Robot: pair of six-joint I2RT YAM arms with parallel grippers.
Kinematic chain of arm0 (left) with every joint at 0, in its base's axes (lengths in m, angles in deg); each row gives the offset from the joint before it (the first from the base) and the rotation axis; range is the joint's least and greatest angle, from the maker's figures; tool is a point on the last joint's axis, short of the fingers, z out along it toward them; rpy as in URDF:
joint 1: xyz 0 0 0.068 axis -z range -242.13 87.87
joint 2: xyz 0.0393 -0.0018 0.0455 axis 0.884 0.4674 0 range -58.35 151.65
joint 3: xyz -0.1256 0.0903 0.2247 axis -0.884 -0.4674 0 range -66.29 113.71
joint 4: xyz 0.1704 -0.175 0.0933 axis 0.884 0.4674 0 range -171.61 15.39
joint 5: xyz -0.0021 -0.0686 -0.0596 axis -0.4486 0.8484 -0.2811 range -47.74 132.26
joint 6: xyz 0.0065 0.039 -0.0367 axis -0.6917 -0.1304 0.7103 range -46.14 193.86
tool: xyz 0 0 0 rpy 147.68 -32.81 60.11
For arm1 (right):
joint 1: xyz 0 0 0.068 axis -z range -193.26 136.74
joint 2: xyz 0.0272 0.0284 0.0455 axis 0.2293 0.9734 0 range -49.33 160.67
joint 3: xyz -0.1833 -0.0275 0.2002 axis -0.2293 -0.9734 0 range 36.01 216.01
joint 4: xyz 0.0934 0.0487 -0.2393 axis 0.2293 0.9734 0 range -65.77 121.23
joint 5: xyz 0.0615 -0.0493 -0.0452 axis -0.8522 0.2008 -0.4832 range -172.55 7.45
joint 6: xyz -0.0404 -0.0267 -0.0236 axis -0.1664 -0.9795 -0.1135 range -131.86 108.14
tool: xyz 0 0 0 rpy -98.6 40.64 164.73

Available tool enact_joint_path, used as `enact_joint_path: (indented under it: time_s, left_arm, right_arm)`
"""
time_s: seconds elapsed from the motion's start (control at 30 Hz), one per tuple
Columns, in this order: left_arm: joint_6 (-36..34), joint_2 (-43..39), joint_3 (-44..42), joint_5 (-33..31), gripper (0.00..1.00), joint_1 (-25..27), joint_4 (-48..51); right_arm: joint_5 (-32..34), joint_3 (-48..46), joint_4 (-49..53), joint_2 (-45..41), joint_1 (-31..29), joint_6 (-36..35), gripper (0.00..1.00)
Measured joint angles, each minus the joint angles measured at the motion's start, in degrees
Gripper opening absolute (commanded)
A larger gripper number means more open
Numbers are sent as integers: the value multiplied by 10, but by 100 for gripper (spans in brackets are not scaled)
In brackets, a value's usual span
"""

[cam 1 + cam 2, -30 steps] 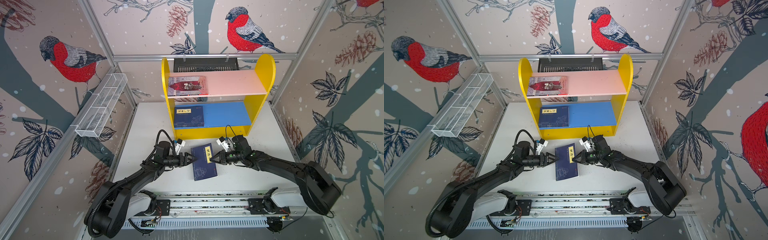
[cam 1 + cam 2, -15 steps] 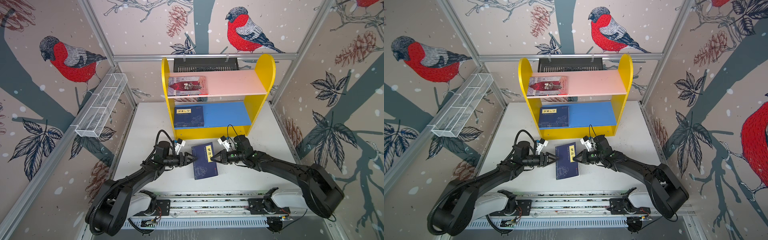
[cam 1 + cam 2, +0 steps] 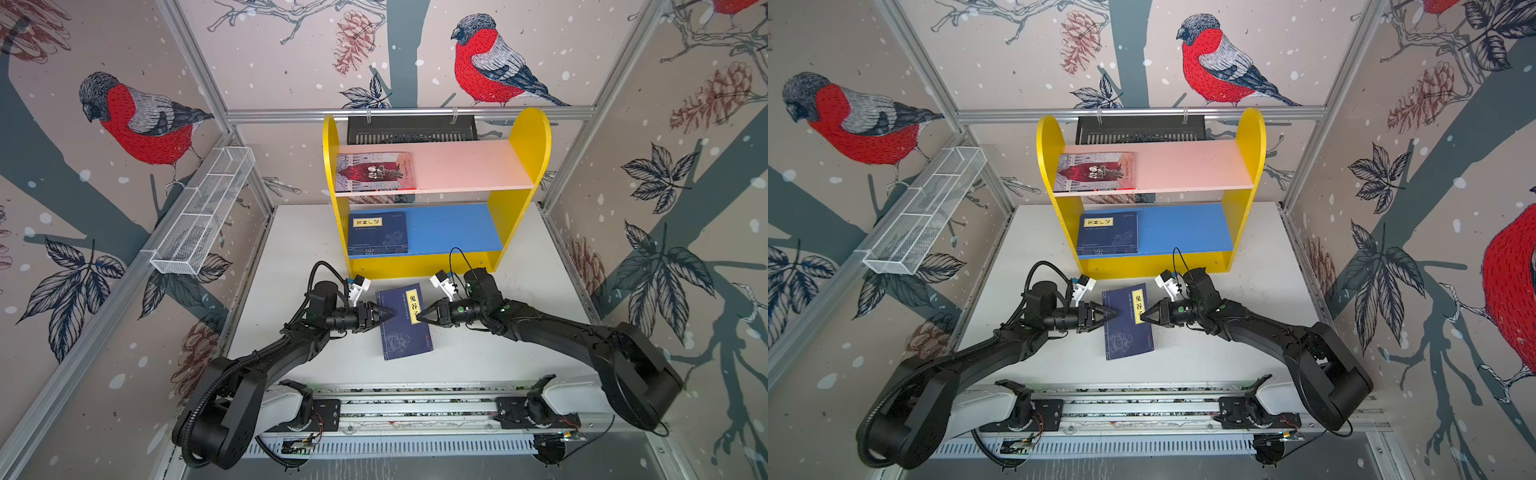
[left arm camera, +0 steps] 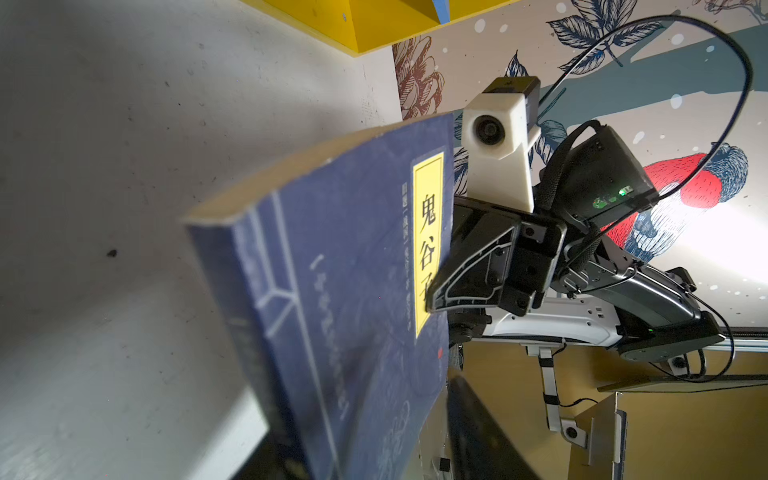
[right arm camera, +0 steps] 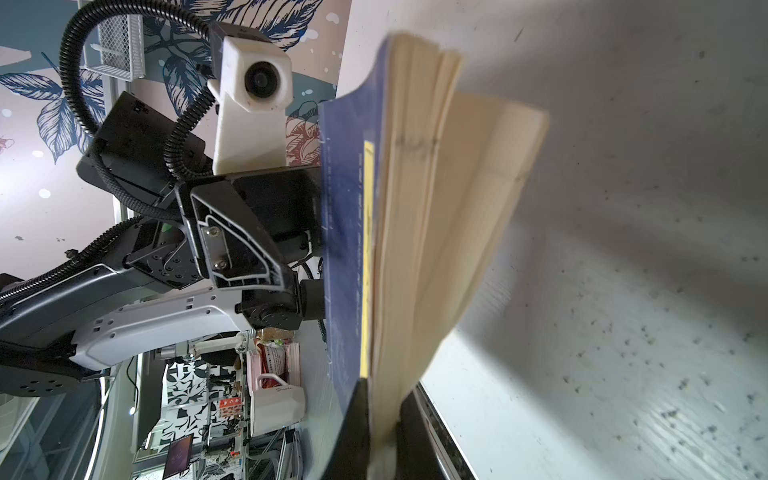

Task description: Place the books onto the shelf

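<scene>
- Two arms reach inward over a white counter (image 3: 532, 266), speckled with dark specks in both wrist views.
- Room: a booth with an aluminium frame (image 3: 407, 112); its walls carry wallpaper of red-breasted birds (image 3: 137, 120), pine cones and dark leaves.
- White wire mesh basket (image 3: 203, 212) hangs on the left wall; black slotted tray (image 3: 411, 129) hangs on the back rail, behind the shelf.
- Shelf (image 3: 528, 137) stands at the back of the counter: yellow sides and base, pink upper board (image 3: 469, 166), blue lower board (image 3: 449, 226).
- Grey-lilac book (image 3: 376, 171) lies flat at the left end of the pink board.
- Shelved navy book (image 3: 377, 233) lies flat at the left end of the blue board; whether more lie under it, cannot tell.
- Third book (image 3: 405, 328), navy, sits between the two grippers just in front of the shelf base, cover up.
- Left gripper (image 3: 390, 313) is at its spine edge. In the left wrist view the fingers (image 4: 478, 428) bracket that edge about half open; they do not pinch it.
- Right gripper (image 3: 419, 318) is clamped on the opposite edge, tip over the label; in the right wrist view the pages fan apart beyond the fingers (image 5: 353, 436).
- Writing: the yellow label (image 4: 428, 232) reads 鬼谷, with a third character half hidden by the right gripper.
- Shelved navy book's yellow label: characters too small to read surely.
</scene>
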Motion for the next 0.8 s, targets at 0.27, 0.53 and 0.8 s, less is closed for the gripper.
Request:
enact_joint_path:
  time_s: [0.27, 0.53, 0.8]
  left_arm:
    - [0, -15, 3, -11, 0, -11, 21]
    - [-1, -40, 15, -13, 0, -18, 38]
    - [-19, -117, 23, -12, 0, -20, 54]
  right_arm:
    - [-1, 10, -14, 20, -3, 0, 20]
    - [40, 32, 39, 26, 6, -18, 52]
    - [110, 9, 82, -16, 41, -10, 56]
